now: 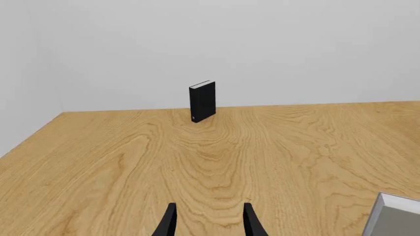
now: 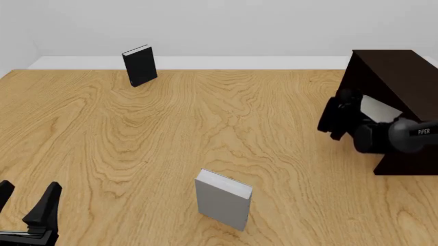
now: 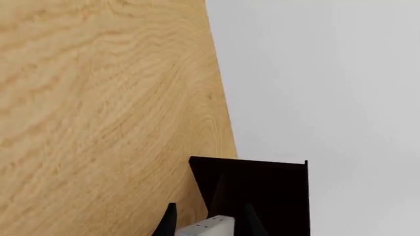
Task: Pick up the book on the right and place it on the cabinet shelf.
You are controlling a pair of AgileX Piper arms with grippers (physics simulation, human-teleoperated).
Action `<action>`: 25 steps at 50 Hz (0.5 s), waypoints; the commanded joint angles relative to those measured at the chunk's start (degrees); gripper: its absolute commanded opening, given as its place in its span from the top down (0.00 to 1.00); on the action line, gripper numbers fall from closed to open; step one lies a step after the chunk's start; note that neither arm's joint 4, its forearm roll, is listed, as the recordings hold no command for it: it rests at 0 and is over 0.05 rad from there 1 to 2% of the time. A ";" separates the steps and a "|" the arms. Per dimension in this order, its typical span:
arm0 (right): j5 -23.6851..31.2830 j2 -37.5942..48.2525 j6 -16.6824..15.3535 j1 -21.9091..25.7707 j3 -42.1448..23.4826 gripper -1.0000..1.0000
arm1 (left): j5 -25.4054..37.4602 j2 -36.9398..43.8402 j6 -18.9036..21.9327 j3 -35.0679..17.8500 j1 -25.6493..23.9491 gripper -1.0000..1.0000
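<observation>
My right gripper [image 2: 368, 110] is open around the light-grey book [image 2: 380, 108], which rests in the open side of the dark brown cabinet [image 2: 397, 72] at the right. In the right wrist view the book's white edge [image 3: 208, 227] sits between the fingers, and the cabinet [image 3: 262, 187] is close ahead. I cannot tell how far the book is inside the shelf recess. My left gripper [image 2: 27, 202] is open and empty, low over the table's front left corner; it also shows in the left wrist view [image 1: 210, 223].
A squatter grey book [image 2: 222, 200] stands upright at the front middle of the wooden table [image 2: 205, 128]; its corner shows in the left wrist view [image 1: 397, 216]. A black book [image 2: 139, 65] stands at the back left, straight ahead of my left gripper [image 1: 202, 101].
</observation>
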 commanded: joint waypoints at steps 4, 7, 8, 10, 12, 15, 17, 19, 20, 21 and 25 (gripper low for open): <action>3.04 0.94 0.26 -0.40 -3.90 0.00 | -0.02 0.06 0.13 0.00 -0.06 0.00; 3.83 1.29 0.47 -0.37 -4.78 0.00 | -0.03 0.09 0.10 0.00 -0.04 0.00; 4.01 1.47 0.41 -0.50 -5.21 0.00 | 0.07 0.01 0.09 0.01 -0.04 0.00; 4.44 1.68 0.47 -0.43 -5.82 0.00 | -0.12 0.19 0.12 0.01 -0.04 0.00; 4.85 1.95 0.49 -0.55 -6.44 0.00 | -0.28 0.34 0.09 0.01 -0.02 0.00; 5.43 2.22 0.76 -0.56 -7.24 0.00 | 0.01 0.04 0.14 0.01 -0.05 0.00; 5.74 2.62 0.73 -0.65 -7.95 0.00 | -0.12 0.21 0.02 0.01 -0.01 0.00; 6.02 2.75 0.82 -0.83 -8.18 0.00 | -0.13 0.21 0.03 0.01 -0.01 0.00; 6.09 2.81 0.86 -0.83 -8.30 0.00 | -0.09 0.16 0.02 0.00 0.01 0.00; 6.20 2.90 0.90 -0.87 -8.50 0.00 | -0.05 0.13 -0.04 0.01 0.04 0.00; 6.70 3.09 1.04 -0.83 -8.97 0.00 | -0.02 0.13 -0.12 0.01 0.08 0.00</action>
